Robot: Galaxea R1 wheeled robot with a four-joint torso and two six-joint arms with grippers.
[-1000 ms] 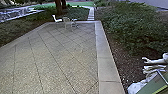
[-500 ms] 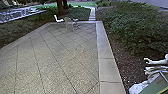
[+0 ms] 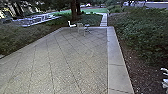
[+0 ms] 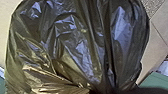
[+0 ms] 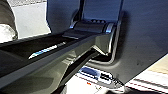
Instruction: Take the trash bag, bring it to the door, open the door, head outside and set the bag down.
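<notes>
So compared with half a second ago, my whole head view has swung left and tipped up a bit. The paved yard point(image 3: 72, 55) sits further right and lower, more trees come in along the top, and the green panel that was in the bottom right corner has gone. Just a bit of that white shape point(image 3: 165, 80) is left at the right edge.

Outside, there's a pale border point(image 3: 116, 55) on the yard's right, bushes point(image 3: 145, 32) past it, and at the far end a white chair point(image 3: 72, 25) near another pale chair point(image 3: 81, 30), with a tree trunk point(image 3: 74, 11) behind.

The trash bag point(image 4: 80, 50), black and shiny, is up at my left wrist with paving behind it. My left fingers point(image 4: 130, 91) are closed on it where the folds bunch together. Right side, can't tell if it's gripping or open.

Writing-wise, the tiny marks on a pale part point(image 5: 97, 81) by my right wrist are too blurred to read.
</notes>
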